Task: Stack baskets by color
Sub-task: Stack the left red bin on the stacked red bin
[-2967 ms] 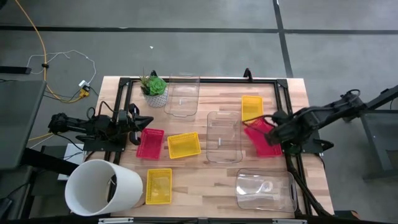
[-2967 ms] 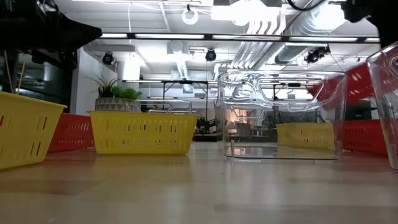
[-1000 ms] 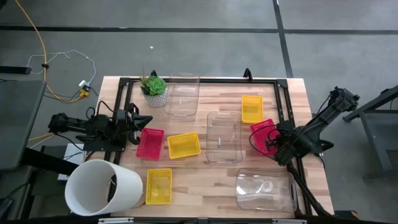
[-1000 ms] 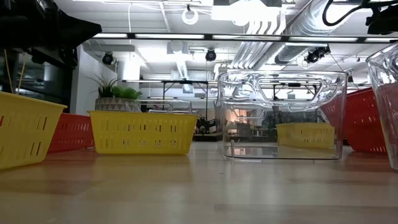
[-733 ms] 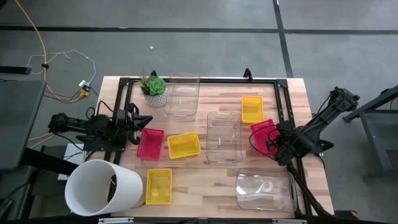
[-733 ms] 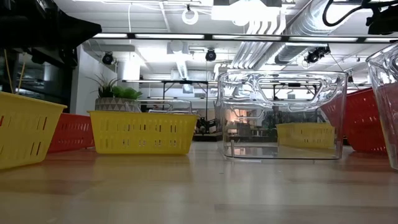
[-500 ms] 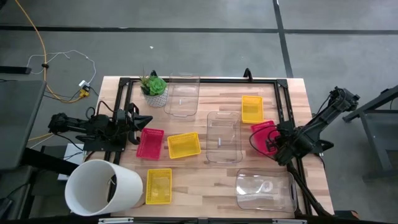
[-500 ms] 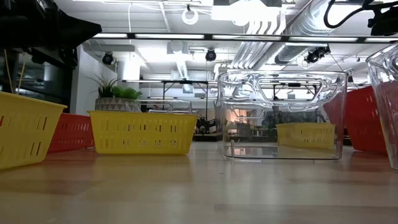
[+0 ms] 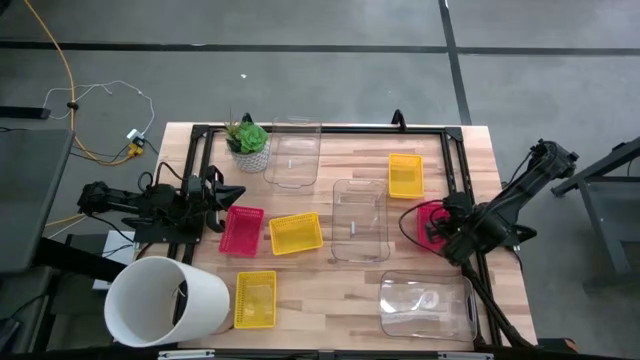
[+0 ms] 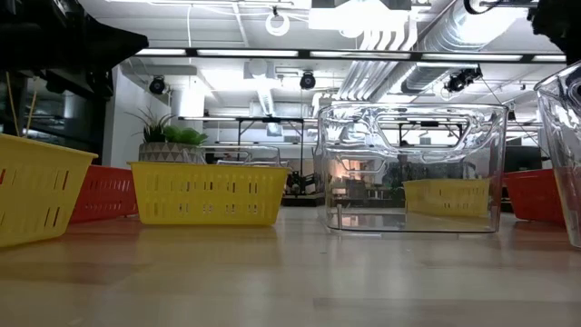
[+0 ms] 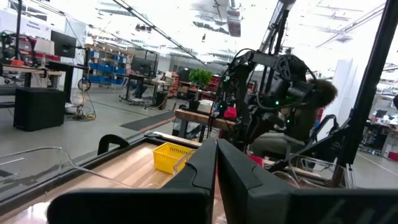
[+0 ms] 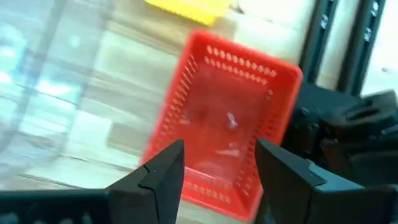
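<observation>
Under your spread right gripper (image 12: 214, 155), the red basket (image 12: 227, 121) looks light, probably flexible; pinch its rim.

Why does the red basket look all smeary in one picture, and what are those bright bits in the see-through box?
Right wrist view: the red basket and table are smeared by blur. Low view: the clear basket shows bent reflections of the ceiling lights. Left wrist view: the bright ceiling is washed out.

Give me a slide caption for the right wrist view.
Open right gripper poised above a pink-red mesh basket sitting on the wooden table.
</observation>
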You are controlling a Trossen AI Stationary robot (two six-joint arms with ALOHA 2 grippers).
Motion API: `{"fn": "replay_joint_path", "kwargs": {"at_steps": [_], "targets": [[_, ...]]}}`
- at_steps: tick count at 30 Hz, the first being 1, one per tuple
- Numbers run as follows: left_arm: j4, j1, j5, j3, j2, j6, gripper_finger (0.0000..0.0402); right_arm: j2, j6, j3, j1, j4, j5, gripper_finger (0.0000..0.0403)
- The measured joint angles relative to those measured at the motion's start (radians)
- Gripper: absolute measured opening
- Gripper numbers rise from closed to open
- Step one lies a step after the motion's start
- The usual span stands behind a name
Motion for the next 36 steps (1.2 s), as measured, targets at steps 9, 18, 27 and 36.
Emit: {"fn": "replay_joint_path", "kwargs": {"at_steps": [9,18,27,36], "targets": [[0.0,0.0,-0.001,0.0,0.0,-0.001,0.0003,0.002,-0.063,0.014,0.0,0.107,0.222,0.0177],[0.022,0.0,0.048,0.0,0.0,-0.03,0.0003,0.004,-0.61,0.012,-0.125,0.492,0.469,0.0177],[0.05,0.0,0.134,0.0,0.0,-0.055,0.0003,0.005,-1.299,-0.222,-0.4,1.216,0.297,0.0176],[0.174,0.0,0.123,0.0,0.024,-0.01,0.0005,0.005,-1.824,-0.565,-0.573,2.27,0.043,0.0176]]}}
